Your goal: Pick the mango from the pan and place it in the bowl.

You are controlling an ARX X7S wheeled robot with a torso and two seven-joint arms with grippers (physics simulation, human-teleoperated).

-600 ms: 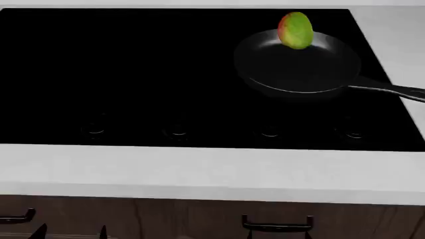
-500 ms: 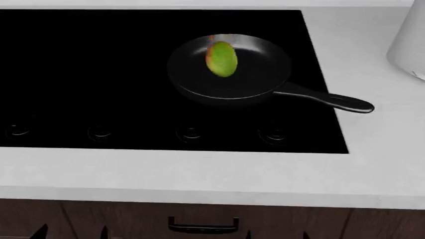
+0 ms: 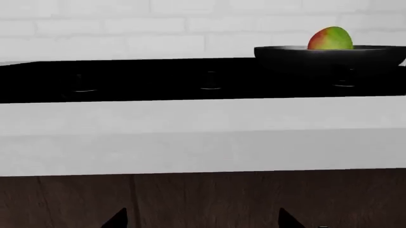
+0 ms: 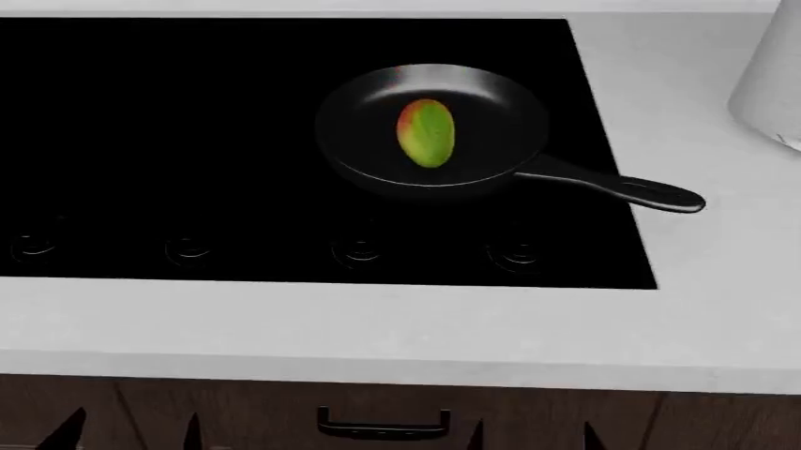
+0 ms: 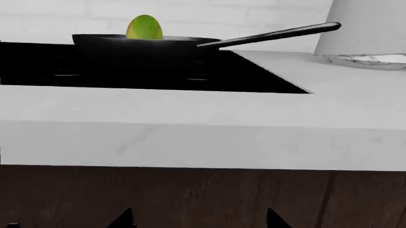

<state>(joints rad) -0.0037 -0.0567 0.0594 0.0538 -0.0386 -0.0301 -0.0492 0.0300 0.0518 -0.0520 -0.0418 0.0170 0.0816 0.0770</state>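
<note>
The mango (image 4: 426, 133), green with a red-orange side, lies in the middle of the black pan (image 4: 501, 108) on the black cooktop. The pan's handle (image 4: 620, 187) points right. The mango also shows above the pan's rim in the left wrist view (image 3: 330, 39) and the right wrist view (image 5: 144, 27). My left gripper (image 4: 131, 437) and right gripper (image 4: 532, 439) are both open and empty. They sit low in front of the cabinet, below the counter's edge, far from the pan. Only the fingertips show. The bowl is out of view.
The black cooktop (image 4: 188, 122) is set in a white counter (image 4: 375, 328). A white rounded object (image 4: 770, 75) stands on the counter at the far right, beyond the pan's handle. A dark drawer handle (image 4: 382, 427) is on the brown cabinet front below.
The mango has come down from the pan's far rim to the pan's middle. The head view shifted to the right, then held still. The grippers have stayed low.
</note>
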